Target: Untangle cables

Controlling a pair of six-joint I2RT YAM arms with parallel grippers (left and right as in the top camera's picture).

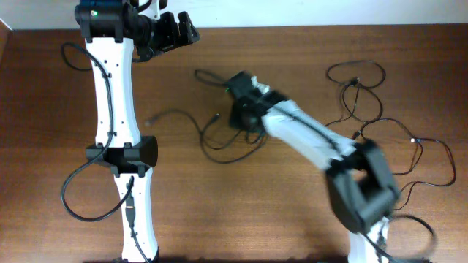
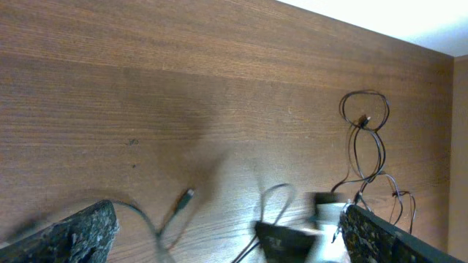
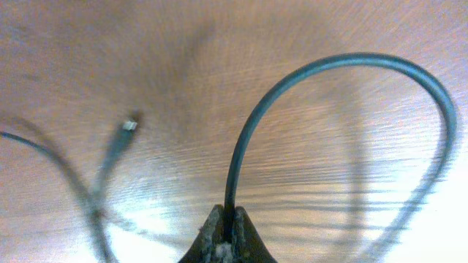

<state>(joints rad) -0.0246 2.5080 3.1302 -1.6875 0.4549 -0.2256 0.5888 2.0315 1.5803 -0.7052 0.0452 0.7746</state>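
Observation:
Thin black cables lie in two groups on the wooden table (image 1: 58,168). One cable (image 1: 178,112) loops at the centre, with a small plug end (image 3: 130,126). My right gripper (image 1: 241,109) is at the table centre and shut on this cable; in the right wrist view the cable (image 3: 351,62) arcs up and over from between the fingers (image 3: 229,223). More loose cable loops (image 1: 354,80) spread at the right and also show in the left wrist view (image 2: 363,117). My left gripper (image 1: 183,31) is open and empty at the far edge, away from all the cables.
The left arm (image 1: 117,109) stretches along the left side, with its own thicker black cable looping beside it (image 1: 69,197). The right arm (image 1: 322,146) crosses from the front right to the centre. The pale wall edge (image 1: 292,11) runs along the back.

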